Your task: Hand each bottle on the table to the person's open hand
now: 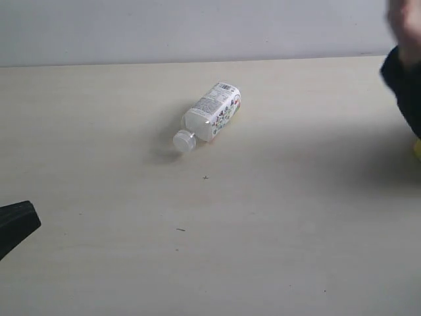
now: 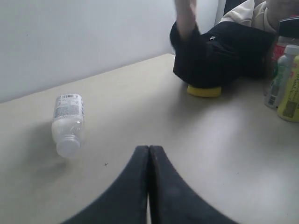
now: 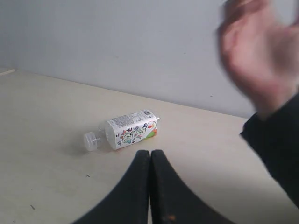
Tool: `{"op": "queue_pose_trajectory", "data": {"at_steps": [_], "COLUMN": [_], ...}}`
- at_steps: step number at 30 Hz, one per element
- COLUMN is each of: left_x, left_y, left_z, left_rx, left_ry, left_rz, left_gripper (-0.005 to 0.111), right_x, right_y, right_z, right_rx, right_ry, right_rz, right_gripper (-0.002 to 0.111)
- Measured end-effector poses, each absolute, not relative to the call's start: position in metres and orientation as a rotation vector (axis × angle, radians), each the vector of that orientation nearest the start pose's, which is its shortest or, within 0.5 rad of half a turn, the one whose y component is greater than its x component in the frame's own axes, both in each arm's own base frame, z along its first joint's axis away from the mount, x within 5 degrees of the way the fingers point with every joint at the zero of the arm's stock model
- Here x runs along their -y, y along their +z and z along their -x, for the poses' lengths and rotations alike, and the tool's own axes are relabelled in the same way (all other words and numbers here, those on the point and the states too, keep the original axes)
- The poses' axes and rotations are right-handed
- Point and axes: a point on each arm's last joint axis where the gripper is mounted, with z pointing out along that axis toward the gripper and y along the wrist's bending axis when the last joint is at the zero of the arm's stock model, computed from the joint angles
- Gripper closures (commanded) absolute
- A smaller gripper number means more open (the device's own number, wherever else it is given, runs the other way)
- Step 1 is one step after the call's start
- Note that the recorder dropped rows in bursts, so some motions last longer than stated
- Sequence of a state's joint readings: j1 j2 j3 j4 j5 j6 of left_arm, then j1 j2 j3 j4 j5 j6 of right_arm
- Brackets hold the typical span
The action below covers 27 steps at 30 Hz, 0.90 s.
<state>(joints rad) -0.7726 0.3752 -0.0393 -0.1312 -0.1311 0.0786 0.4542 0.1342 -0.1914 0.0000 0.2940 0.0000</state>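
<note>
Bottle (image 1: 212, 113), lying well apart from the hand (image 3: 254, 60), is best gripped across its body; left claw (image 2: 149, 156) and right claw (image 3: 150, 158) are clenched, empty.

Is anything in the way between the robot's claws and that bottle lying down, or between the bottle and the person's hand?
Nothing visible. Only bare table lies between the bottle and the left gripper, the right gripper, both shut, or the person's hand, which is blurred and raised.
</note>
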Motion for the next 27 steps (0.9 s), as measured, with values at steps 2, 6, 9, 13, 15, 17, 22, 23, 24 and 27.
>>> {"op": "queue_pose_trajectory", "data": {"at_steps": [2, 6, 9, 13, 15, 17, 22, 23, 24, 27], "left_x": [0.062, 0.06, 0.058, 0.06, 0.066, 0.076, 0.116, 0.125, 0.131, 0.146], "left_y": [0.215, 0.231, 0.244, 0.272, 0.289, 0.303, 0.331, 0.334, 0.335, 0.34], "left_z": [-0.066, -0.068, -0.07, -0.08, -0.091, -0.103, -0.151, -0.165, -0.177, -0.221], "left_rx": [-1.576, -1.43, -1.373, -1.36, -1.373, -1.396, -1.541, -1.582, -1.626, -1.764], "left_ry": [-0.607, -0.639, -0.667, -0.668, -0.637, -0.593, -0.507, -0.49, -0.473, -0.463], "left_rz": [-0.576, -0.483, -0.405, -0.31, -0.293, -0.304, -0.361, -0.378, -0.401, -0.447], "left_gripper": [0.107, 0.107, 0.107, 0.107, 0.107, 0.107, 0.107, 0.107, 0.107, 0.107], "right_x": [-0.026, -0.026, -0.026, -0.026, -0.026, -0.026, -0.026, -0.026, -0.026, -0.026], "right_y": [0.243, 0.243, 0.243, 0.243, 0.243, 0.243, 0.243, 0.243, 0.243, 0.243], "right_z": [-0.054, -0.054, -0.054, -0.054, -0.054, -0.054, -0.054, -0.054, -0.054, -0.054], "right_rx": [-1.688, -1.688, -1.688, -1.688, -1.688, -1.688, -1.688, -1.688, -1.688, -1.688], "right_ry": [0.336, 0.336, 0.336, 0.336, 0.336, 0.336, 0.336, 0.336, 0.336, 0.336], "right_rz": [0.39, 0.39, 0.39, 0.39, 0.39, 0.39, 0.39, 0.39, 0.39, 0.39], "right_gripper": [0.108, 0.108, 0.108, 0.108, 0.108, 0.108, 0.108, 0.108, 0.108, 0.108]}}
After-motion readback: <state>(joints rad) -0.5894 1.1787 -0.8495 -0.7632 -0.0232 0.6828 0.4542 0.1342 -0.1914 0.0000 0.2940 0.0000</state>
